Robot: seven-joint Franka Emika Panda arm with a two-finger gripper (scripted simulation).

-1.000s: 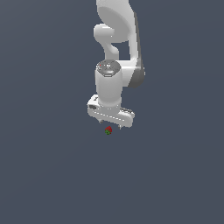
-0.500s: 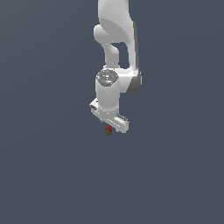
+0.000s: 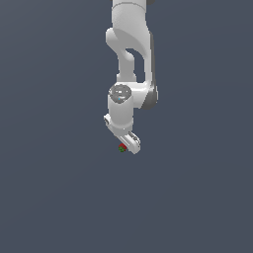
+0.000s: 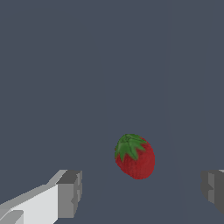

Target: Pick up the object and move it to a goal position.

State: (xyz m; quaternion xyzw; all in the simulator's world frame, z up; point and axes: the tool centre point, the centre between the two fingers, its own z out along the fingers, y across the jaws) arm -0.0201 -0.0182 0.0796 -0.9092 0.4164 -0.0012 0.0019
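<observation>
Object: small red strawberry (green leafy cap), lying between the fingers of the hand, touching neither. Hand: spread wide.

No text or label can be read anywhere.

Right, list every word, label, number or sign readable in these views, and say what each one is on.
None: no readable text in either view.
The small red strawberry with a green leafy top carries no label.
The white robot arm and its open hand show no markings.
The plain dark grey surface is unmarked.
</observation>
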